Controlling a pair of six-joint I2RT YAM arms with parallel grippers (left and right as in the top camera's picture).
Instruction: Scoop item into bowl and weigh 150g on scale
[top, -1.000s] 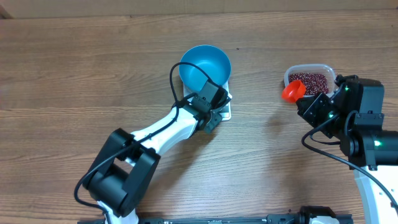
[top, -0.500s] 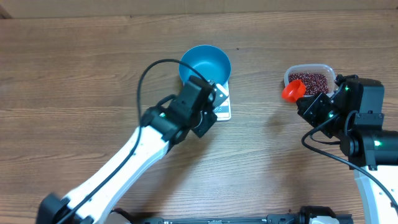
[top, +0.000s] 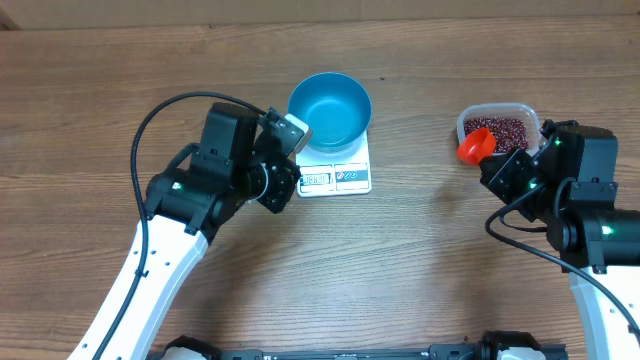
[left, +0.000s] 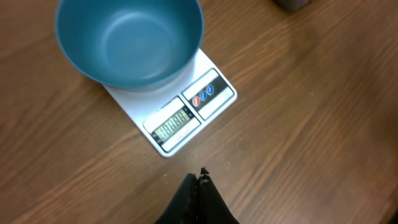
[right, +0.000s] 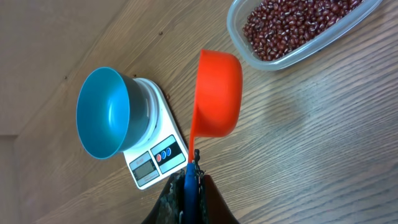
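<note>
Toward the far edge of the bench (top: 100, 90), about midway along it, the blue bowl (top: 330, 110) sits on the white scale (top: 335, 178). It covers the rear of the platform and leaves the front strip showing. The bowl is empty, its inside bare blue plastic. The front strip has a grey display window (left: 172, 124) with pale digits that are too blurred to read. Beside the window is a panel with a red button and two blue buttons (left: 203, 94). The small print around them cannot be made out, and no brand name is legible.

The left fingers (left: 200, 177) are pressed tight together and hold nothing. They hang over bare wood just off the scale's display edge, apart from it.

Further right along the far edge stands a clear plastic tub (top: 463, 125) holding the dark red-brown beans (top: 497, 130), a loose layer across its floor. No label can be seen on the tub.

The right fingers (right: 191, 171) are clamped on the thin handle of an orange scoop (right: 217, 93). The cup of the scoop is held in the air by the tub's near left corner, between the tub and the scale. From the right wrist view it lies clear of the tub's rim. Whether the cup holds any beans cannot be told.
</note>
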